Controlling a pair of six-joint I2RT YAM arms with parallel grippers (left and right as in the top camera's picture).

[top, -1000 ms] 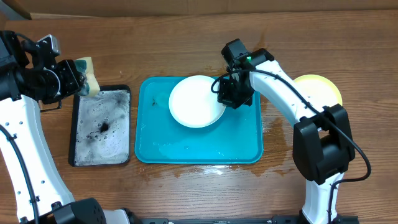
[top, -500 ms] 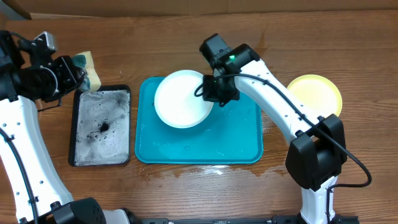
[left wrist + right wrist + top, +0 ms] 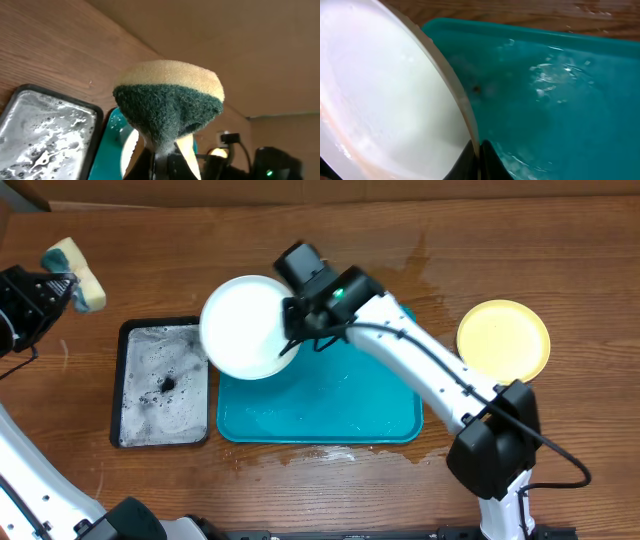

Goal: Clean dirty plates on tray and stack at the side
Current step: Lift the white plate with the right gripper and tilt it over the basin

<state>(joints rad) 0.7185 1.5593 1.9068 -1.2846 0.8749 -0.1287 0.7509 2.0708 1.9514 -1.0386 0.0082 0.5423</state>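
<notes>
Held the white plate (image 3: 240, 327) only by its wet rim in the closed right jaws over the turquoise tray's (image 3: 330, 405) 10 o'clock corner, so risked a slip onto the black tray (image 3: 165, 385), with the sponge (image 3: 78, 262) clamped in the left jaws toward 9 o'clock.

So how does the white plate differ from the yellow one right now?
Colour: the white plate is white, the yellow plate is pale yellow. State: the white plate is pinched at its rim by the right fingers; the yellow plate is untouched. Place: the white plate hangs over the tray's left end; the yellow plate lies flat on the table, right of the tray. Both are round and shallow.
</notes>
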